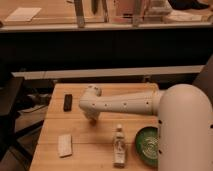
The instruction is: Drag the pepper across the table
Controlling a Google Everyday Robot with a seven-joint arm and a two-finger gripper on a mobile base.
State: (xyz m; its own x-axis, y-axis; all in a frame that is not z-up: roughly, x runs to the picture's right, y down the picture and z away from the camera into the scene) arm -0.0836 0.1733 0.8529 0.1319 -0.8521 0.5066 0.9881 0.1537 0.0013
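My white arm reaches from the right across the light wooden table (55, 125). Its gripper (90, 116) points down onto the tabletop left of centre, mostly hidden by the wrist housing. A small orange-red bit of the pepper (93, 120) shows right under the gripper, against the wood. The rest of the pepper is covered by the arm.
A black rectangular bar (67, 102) lies left of the gripper near the far left edge. A white packet (65, 145) lies at the front left. A small bottle (119, 145) stands at the front centre, with a green bowl (146, 145) to its right. The robot's white body fills the right side.
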